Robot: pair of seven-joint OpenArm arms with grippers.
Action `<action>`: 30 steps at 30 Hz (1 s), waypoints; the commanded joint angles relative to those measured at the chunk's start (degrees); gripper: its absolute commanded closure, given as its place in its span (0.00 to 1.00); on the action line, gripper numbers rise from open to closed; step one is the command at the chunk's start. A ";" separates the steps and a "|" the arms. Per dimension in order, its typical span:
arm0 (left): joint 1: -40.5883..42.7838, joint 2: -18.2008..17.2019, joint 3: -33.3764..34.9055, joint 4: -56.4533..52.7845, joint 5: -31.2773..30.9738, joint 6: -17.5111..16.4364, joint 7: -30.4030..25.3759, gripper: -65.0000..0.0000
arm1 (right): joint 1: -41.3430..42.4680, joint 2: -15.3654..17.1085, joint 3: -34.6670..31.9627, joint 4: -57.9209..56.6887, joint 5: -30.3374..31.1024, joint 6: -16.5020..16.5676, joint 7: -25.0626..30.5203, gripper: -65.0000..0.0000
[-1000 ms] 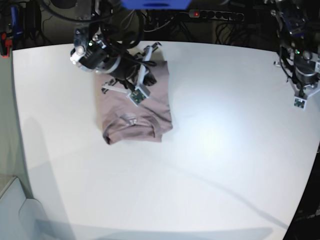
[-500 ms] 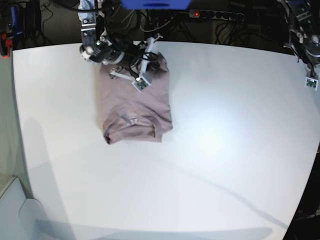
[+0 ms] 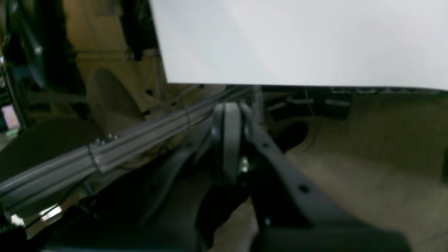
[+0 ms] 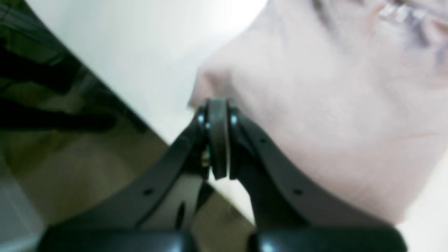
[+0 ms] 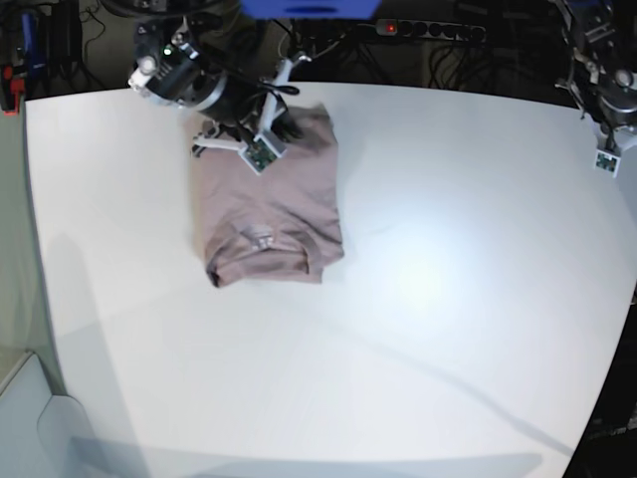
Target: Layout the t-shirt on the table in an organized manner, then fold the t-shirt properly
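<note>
Judging by the base view, the folding looks essentially finished. The t-shirt (image 5: 269, 199) lies in the upper left of the frame as a compact, roughly rectangular bundle on the white table (image 5: 418, 329), its sleeves tucked out of sight and its collar edge toward the lower end of the bundle. The edges are fairly straight, though the lower left corner bulges a little and the far end, near the top of the frame, is partly hidden under the arm, so I cannot tell how neat that end is.

The right claw (image 4: 217, 138) has its jaws pressed together with no cloth between them; in the right wrist view it sits over the corner of the folded fabric, beside the table's edge, and whether it touches the cloth cannot be told. In the base view that arm reaches over the far end of the shirt at the upper left.

The left claw (image 3: 231, 140) is likewise closed on nothing. Its wrist camera shows it off the table, with the bare white surface in the upper part of the frame and floor and cabling below; in the base view that arm sits at the upper right corner, well apart from the shirt.

What seems left, at most, is a tidy of the bulging corner and pulling the right arm clear.
</note>
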 commanded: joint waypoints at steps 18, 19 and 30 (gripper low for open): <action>14.44 8.90 18.78 0.40 -9.71 0.12 -1.74 1.00 | -13.42 5.18 25.46 -9.09 0.58 -0.07 7.55 1.00; 15.31 9.51 19.75 0.31 -9.79 0.12 -3.59 1.00 | -13.42 5.18 26.60 -10.84 0.58 -0.07 8.87 1.00; 18.30 11.27 29.95 -18.50 -10.06 5.70 -20.11 1.00 | -12.72 7.99 29.68 -35.72 0.58 -0.07 23.82 1.00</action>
